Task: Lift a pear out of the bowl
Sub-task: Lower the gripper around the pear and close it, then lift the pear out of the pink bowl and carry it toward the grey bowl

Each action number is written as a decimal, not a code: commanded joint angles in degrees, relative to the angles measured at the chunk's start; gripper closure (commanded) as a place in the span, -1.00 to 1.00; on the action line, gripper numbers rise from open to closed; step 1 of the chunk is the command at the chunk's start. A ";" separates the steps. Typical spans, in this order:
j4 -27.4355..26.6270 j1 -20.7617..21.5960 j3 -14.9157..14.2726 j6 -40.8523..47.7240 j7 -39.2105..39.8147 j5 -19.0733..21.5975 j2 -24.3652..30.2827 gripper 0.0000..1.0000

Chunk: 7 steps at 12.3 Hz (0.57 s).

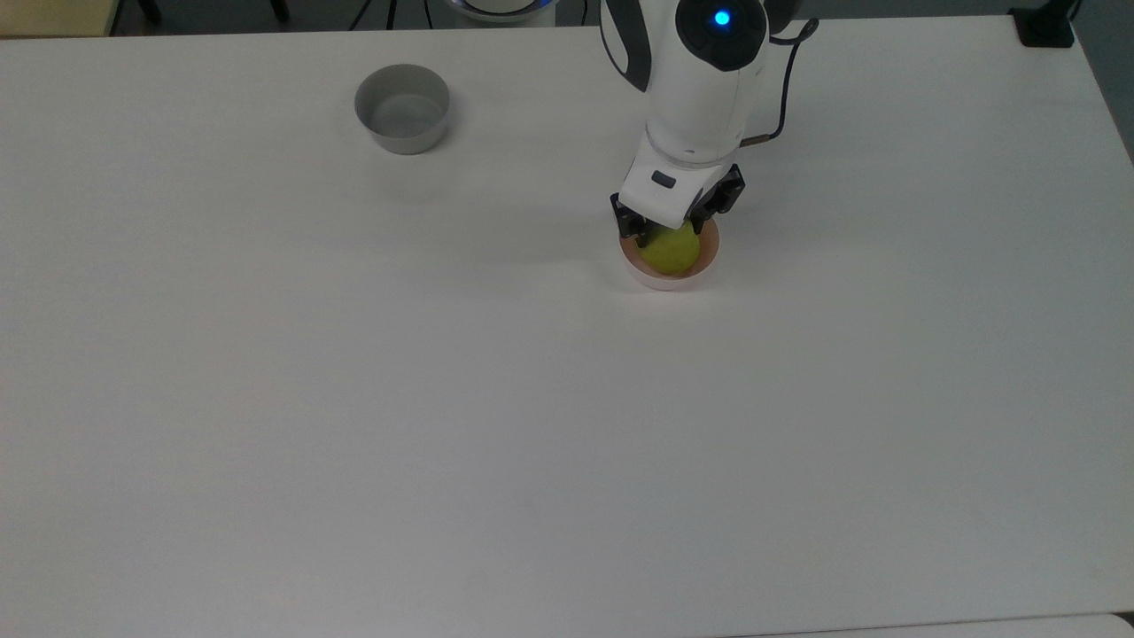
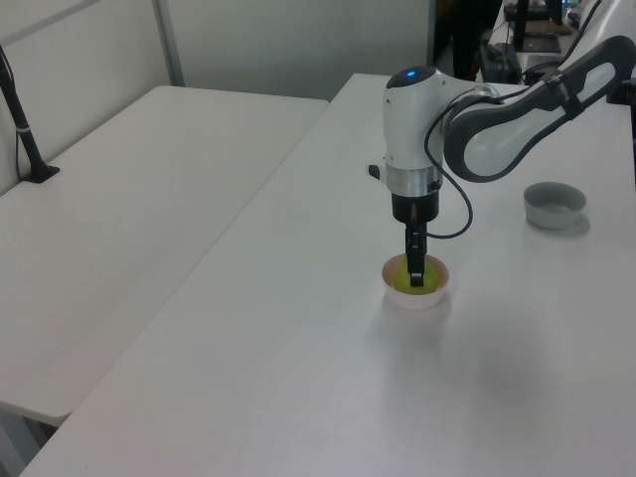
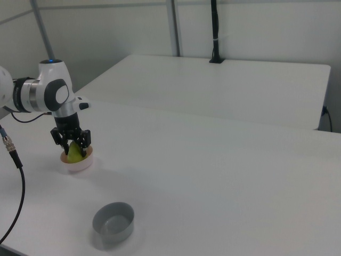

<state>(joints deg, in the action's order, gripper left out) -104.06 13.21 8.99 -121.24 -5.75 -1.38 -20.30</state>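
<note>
Here the pear (image 1: 672, 250) sits inside the pink bowl (image 1: 667, 278), toward the far edge of the desk (image 1: 532, 399) in the top view. Gripper (image 1: 673, 221) lowered over it, fingers (image 3: 85, 138) apart, one either side of the fruit, tips inside the rim; contact unclear. Grey bowl (image 1: 402, 107) well apart, nearer the top view's far-left corner.

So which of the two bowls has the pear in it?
The pink bowl under the gripper holds the pear; the grey bowl holds nothing.

white table (image 1: 266, 399) — pink bowl (image 1: 666, 278) and grey bowl (image 1: 402, 108) rest on it, seemingly well apart.
</note>
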 commanded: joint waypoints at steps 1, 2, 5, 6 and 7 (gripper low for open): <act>-1.06 -0.64 0.06 -0.23 -0.84 -0.73 2.71 1.00; -0.97 -0.73 0.06 0.82 -0.84 -0.55 3.76 1.00; 0.78 -2.39 0.06 6.61 -0.49 -0.20 8.24 1.00; 2.44 -3.44 0.06 9.68 -0.93 -0.20 9.56 1.00; 3.07 -4.76 0.06 12.32 -0.58 -0.20 11.66 1.00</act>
<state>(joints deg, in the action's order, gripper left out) -102.52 10.69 8.94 -115.24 -5.78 -1.38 -13.45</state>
